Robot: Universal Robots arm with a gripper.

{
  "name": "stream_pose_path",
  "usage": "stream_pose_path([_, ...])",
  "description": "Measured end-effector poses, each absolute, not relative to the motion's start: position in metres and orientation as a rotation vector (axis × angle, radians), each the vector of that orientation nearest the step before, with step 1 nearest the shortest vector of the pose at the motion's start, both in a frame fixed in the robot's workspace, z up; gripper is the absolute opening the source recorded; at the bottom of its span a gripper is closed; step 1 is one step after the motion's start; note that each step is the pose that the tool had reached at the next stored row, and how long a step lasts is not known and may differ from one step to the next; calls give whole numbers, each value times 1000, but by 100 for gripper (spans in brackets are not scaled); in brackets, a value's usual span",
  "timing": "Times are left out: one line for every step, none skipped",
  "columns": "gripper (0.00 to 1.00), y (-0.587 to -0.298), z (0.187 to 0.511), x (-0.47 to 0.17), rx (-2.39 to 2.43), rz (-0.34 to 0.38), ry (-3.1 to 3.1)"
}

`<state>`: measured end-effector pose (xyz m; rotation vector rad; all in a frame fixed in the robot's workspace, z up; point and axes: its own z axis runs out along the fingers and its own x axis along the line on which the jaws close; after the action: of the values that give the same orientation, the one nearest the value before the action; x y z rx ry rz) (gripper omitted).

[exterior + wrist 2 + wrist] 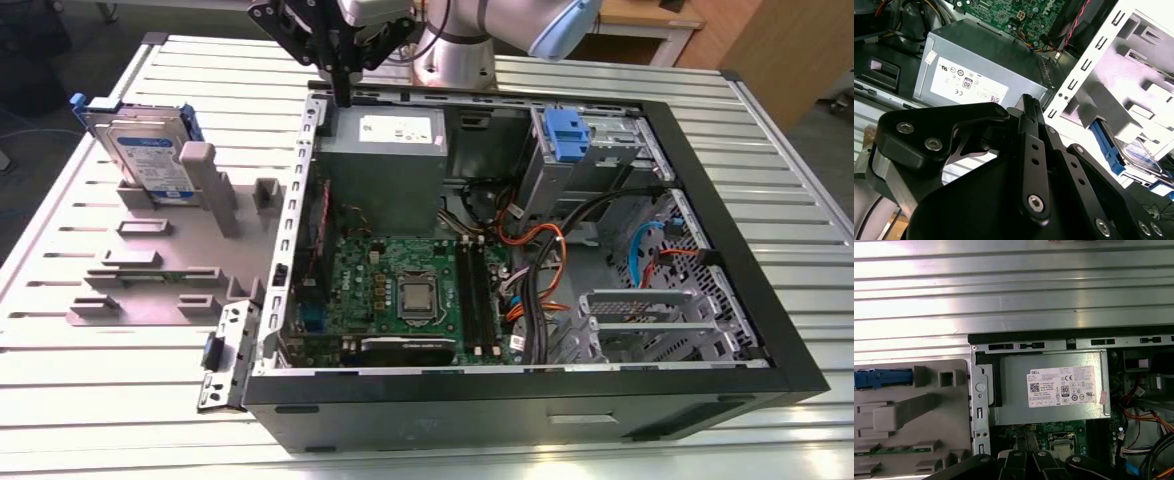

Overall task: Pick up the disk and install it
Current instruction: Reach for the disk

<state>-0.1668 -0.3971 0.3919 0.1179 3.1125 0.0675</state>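
— Up over the far wall of the computer box [534, 400], is that black thing the claw [344, 97]?
— Yes. It hangs just above the grey power box [380, 170]. Its two fingers are pressed together and they pinch nothing
— And where is the disk [140, 150]?
— Outside the box, well apart from the claw, toward the exterior view's left and a bit nearer. It stands up on its edge in the grey holder [147, 290] on the worktop [761, 150]
— Which way does it face?
— Its label looks toward the near side, so its thin top edge runs left to right. It looks taller than wide, so I think its long side points up
— Can the claw's cameras see it?
— In the first wrist view the disk's blue rail [881, 378] shows off to the side, past the box wall, not under the fingers
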Motion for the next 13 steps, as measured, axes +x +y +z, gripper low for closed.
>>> stream_pose_path([11,-397,392,-167,118,68,3112])
stream_pose_path([11,-397,392,-169,118,67,3113])
stream_pose_path([11,-397,392,-171,118,68,3113])
stream_pose_path([11,-397,392,-172,118,68,3113])
stream_pose_path([11,-397,392,-172,118,68,3113])
stream_pose_path([11,-397,392,-172,118,68,3113])
stream_pose_path([11,-397,392,-172,118,68,3112])
stream_pose_path([11,-397,392,-174,118,67,3113])
stream_pose_path([11,-397,392,-175,118,68,3112])
stream_pose_path([11,-397,392,-176,118,68,3112])
stream_pose_path([11,-397,392,-176,118,68,3113])
stream_pose_path([11,-397,392,-176,118,68,3113])
stream_pose_path([11,-397,392,-176,118,68,3112])
